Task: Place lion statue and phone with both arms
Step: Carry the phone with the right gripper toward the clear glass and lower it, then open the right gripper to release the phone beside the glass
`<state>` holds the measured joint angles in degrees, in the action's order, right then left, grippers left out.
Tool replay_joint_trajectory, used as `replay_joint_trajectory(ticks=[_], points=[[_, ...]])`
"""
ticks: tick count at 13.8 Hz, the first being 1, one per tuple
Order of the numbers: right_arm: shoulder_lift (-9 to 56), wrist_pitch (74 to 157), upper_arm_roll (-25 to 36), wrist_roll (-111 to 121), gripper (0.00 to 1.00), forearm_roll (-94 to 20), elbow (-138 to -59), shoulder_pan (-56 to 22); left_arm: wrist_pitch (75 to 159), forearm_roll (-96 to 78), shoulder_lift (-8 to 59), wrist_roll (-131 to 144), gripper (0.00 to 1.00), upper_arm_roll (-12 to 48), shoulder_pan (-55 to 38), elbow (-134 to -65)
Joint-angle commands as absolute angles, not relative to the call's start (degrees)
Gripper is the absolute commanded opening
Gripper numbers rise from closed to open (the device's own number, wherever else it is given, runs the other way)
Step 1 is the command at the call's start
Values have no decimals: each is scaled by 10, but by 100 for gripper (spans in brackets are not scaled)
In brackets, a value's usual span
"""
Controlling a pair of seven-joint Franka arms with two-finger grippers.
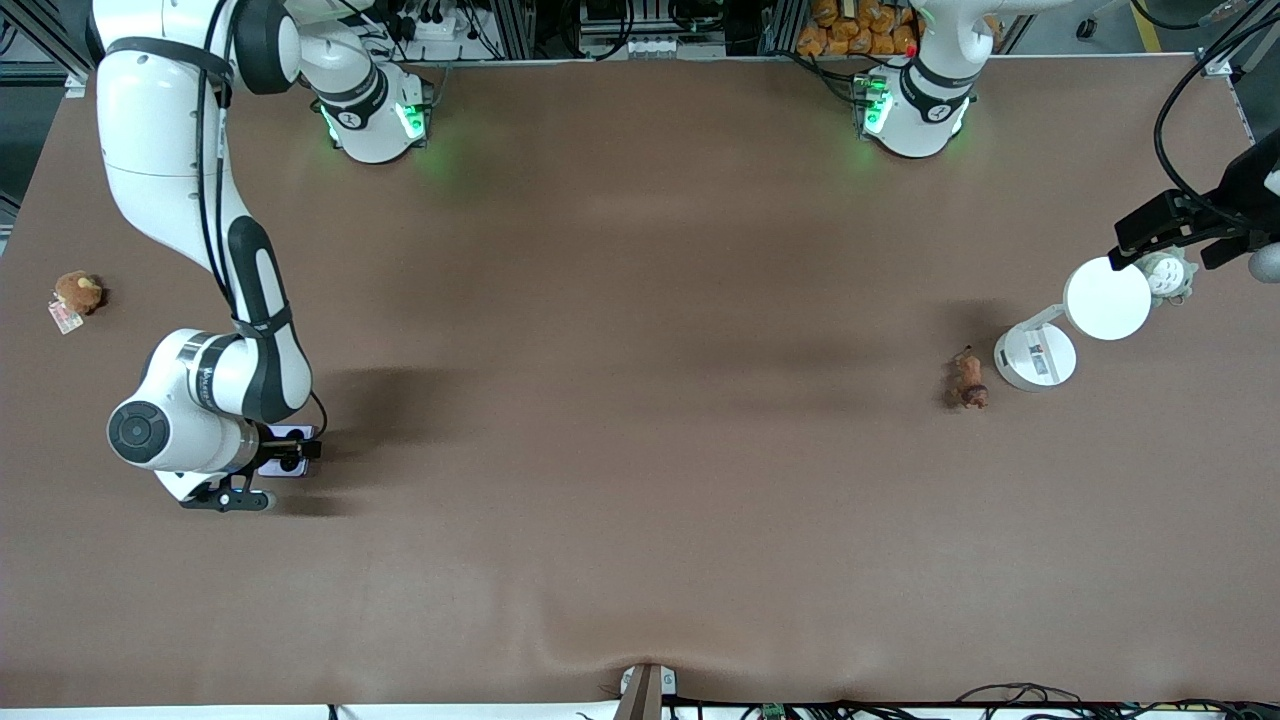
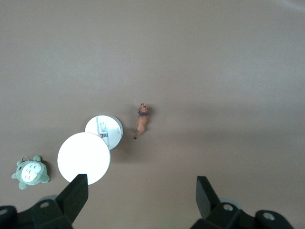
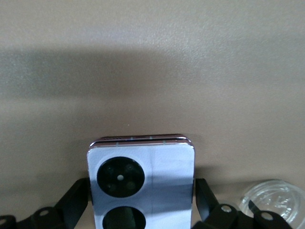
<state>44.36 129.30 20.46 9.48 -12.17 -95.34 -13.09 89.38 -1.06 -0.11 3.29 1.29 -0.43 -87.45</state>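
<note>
The phone (image 3: 157, 167), pale lavender with two black circles, sits between the fingers of my right gripper (image 3: 141, 187). Both fingers are open at its sides, low at the table, toward the right arm's end. In the front view the right gripper (image 1: 285, 452) covers most of the phone (image 1: 300, 432). The lion statue (image 1: 968, 380), a small reddish-brown figurine, lies on the table toward the left arm's end, beside the lamp's base; it also shows in the left wrist view (image 2: 142, 119). My left gripper (image 1: 1165, 250) is open and empty, high over the lamp head (image 2: 84, 158) and the table (image 2: 141, 191).
A white desk lamp (image 1: 1107, 298) with a round base (image 1: 1035, 357) stands near the lion. A grey-green plush (image 1: 1170, 275) lies beside the lamp head, under the left gripper. A brown plush with a tag (image 1: 77, 292) lies at the right arm's end.
</note>
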Motion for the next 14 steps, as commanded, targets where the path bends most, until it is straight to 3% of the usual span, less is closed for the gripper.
replay_joint_trajectory(ticks=[1,4,10,14], points=[[436,1290,199,102,100,-127,-939,-124,889,-14,-1,31,100,8,-8,-868],[371,1265,202,101,100,-127,-922,-122,889,-14,0,31,100,8,-8,-869],[190,1106,193,97,100,-121,-921,-94,889,-14,5,26,100,8,-9,-871],[76,966,72,86,100,-45,-920,-17,889,-14,8,29,100,8,-11,-869]])
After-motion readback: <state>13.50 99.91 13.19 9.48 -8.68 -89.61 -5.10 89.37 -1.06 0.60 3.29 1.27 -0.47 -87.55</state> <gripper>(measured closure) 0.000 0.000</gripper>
